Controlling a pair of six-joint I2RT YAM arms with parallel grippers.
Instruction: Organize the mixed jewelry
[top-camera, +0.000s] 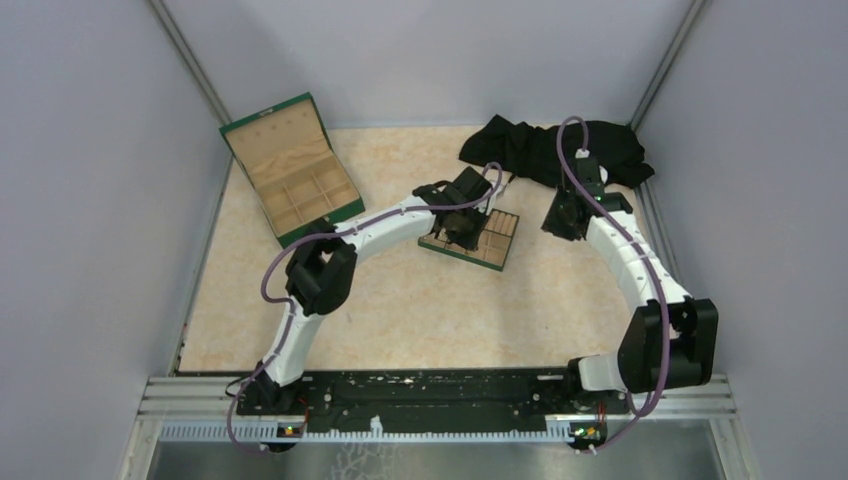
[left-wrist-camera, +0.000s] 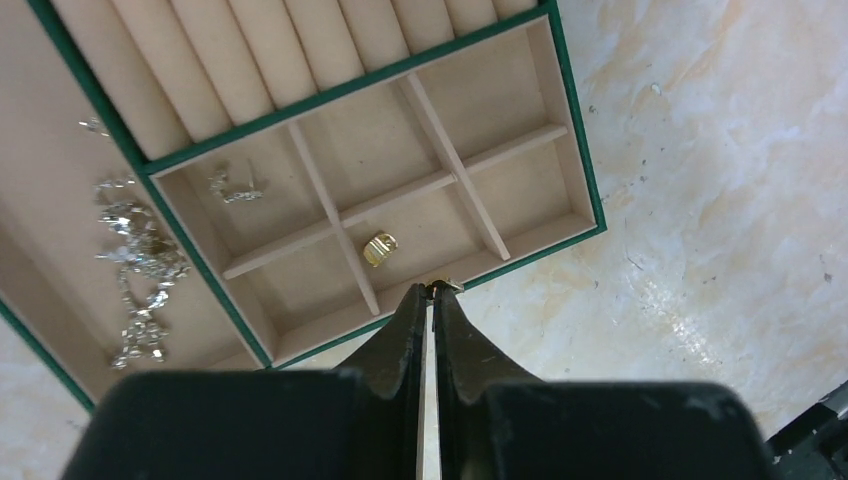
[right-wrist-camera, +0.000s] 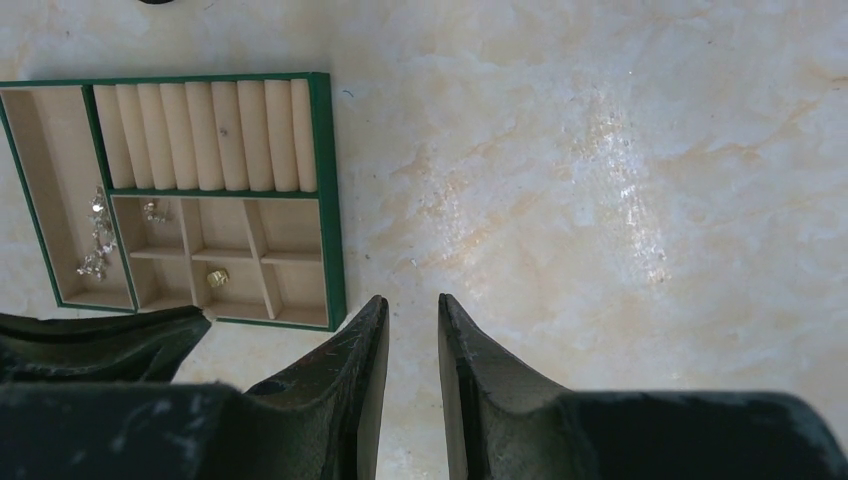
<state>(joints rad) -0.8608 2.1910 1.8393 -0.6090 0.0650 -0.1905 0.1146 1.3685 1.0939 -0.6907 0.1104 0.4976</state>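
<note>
While the left gripper (top-camera: 463, 228) hovers over a green-rimmed tan wooden tray (top-camera: 470, 256), the right gripper (top-camera: 565, 215) hangs just beside it.

Left wrist: the fingers pinch a tiny pale gold piece (left-wrist-camera: 445, 285) at the tray's rim. A gold ring (left-wrist-camera: 380, 248) lies in one compartment and silvery chains (left-wrist-camera: 135, 260) in the long side one.

Right wrist: the jaws stand parted above the pale marbled tabletop (right-wrist-camera: 600, 150).

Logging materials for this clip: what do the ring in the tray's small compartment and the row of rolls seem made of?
The ring looks like polished gold-toned metal: it glints yellow. The rolls look like tan matte fabric padding: no shine, soft edges; exact cloth unclear.
</note>
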